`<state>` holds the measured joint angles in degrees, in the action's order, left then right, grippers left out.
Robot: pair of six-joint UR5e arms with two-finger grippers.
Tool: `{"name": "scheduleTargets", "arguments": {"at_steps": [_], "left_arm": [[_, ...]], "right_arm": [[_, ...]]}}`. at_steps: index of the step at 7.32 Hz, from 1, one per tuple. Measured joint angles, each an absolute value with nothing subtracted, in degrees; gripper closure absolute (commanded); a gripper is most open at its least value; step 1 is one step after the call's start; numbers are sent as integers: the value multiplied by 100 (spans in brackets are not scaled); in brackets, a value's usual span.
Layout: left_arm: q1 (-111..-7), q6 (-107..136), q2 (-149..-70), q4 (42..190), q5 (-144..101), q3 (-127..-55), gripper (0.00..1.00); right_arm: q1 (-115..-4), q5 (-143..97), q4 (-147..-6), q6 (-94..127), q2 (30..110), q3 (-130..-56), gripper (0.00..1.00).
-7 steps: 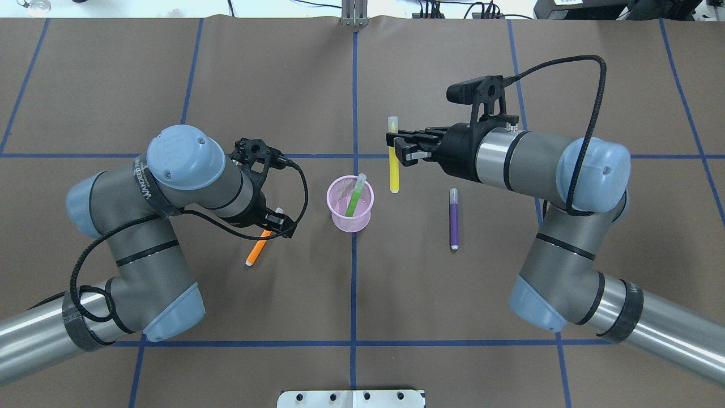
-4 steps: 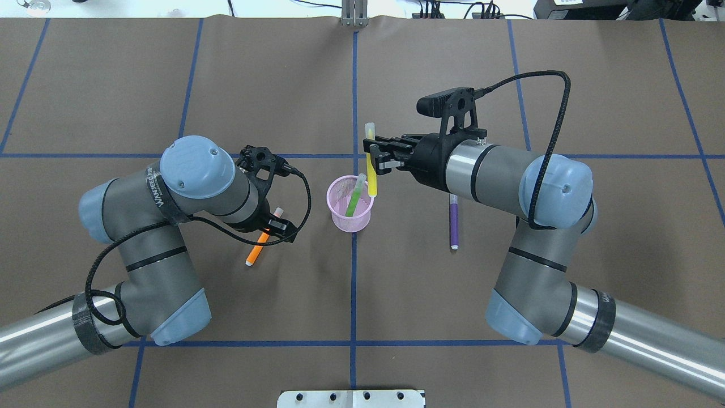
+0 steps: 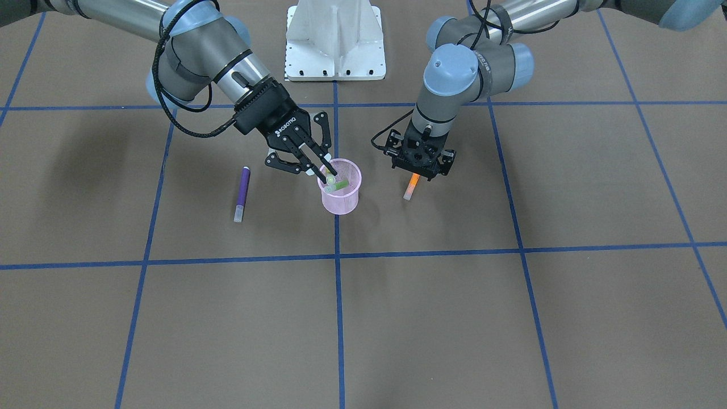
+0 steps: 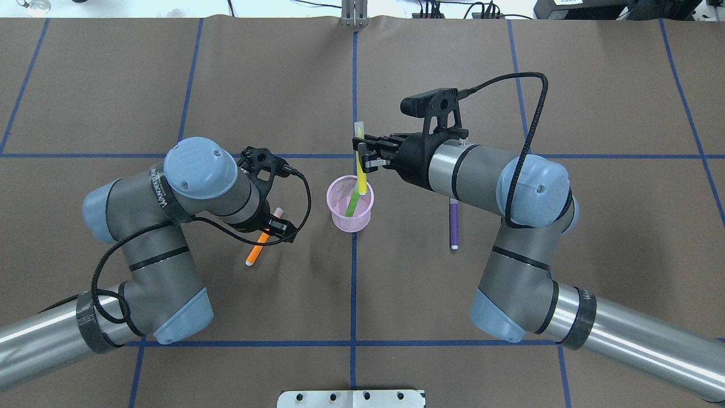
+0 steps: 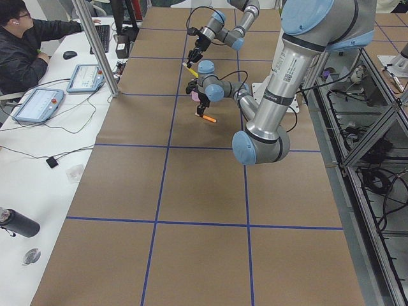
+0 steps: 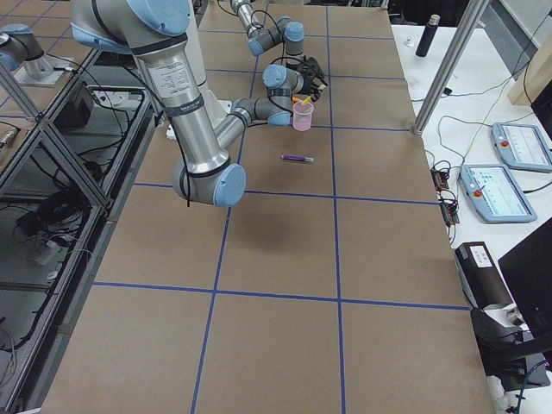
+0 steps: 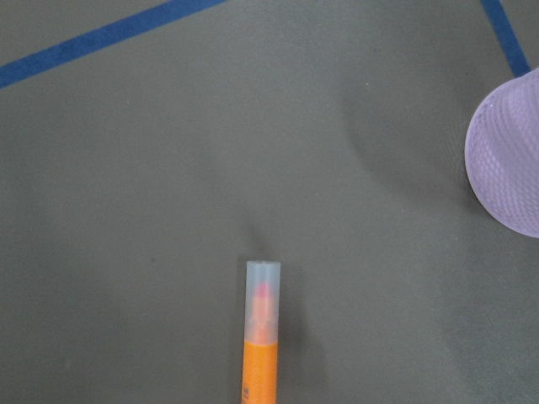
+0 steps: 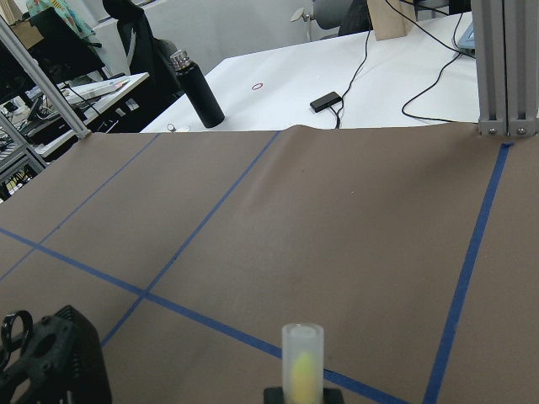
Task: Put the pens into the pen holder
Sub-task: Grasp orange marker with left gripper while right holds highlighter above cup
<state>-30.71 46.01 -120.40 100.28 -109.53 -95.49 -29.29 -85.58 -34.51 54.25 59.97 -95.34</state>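
A brown paper-covered table [image 4: 170, 85] crossed by blue tape lines. At its centre stands the pink mesh pen holder [image 4: 350, 220], a green pen [image 4: 352, 205] leaning inside. The right gripper [image 4: 362, 159] clamps a yellow pen [image 4: 361, 177] at a slant, its lower end at the holder's mouth. The left gripper [image 4: 276, 223] hovers over an orange pen [image 4: 256, 250] lying on the table — its jaws are wide open. A purple pen [image 4: 453, 226] lies on the table, apart from the holder.

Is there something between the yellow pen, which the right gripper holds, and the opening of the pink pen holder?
Nothing visible. The yellow pen hangs with its lower end over the pen holder's mouth; the green pen leaning inside leaves room beside it.
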Motion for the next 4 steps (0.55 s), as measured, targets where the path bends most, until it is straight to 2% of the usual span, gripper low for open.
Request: {"name": "scheduleTargets", "arguments": {"at_steps": [1, 4], "left_arm": [[-3069, 4599, -12087, 10033, -10941, -9478, 39], [-3068, 4595, -12117, 10051, -10934, -9374, 42]], "right_arm": [[-2918, -8541, -3452, 5424, 5990, -9517, 100], [-2880, -8526, -3454, 5424, 5982, -9502, 100]]}}
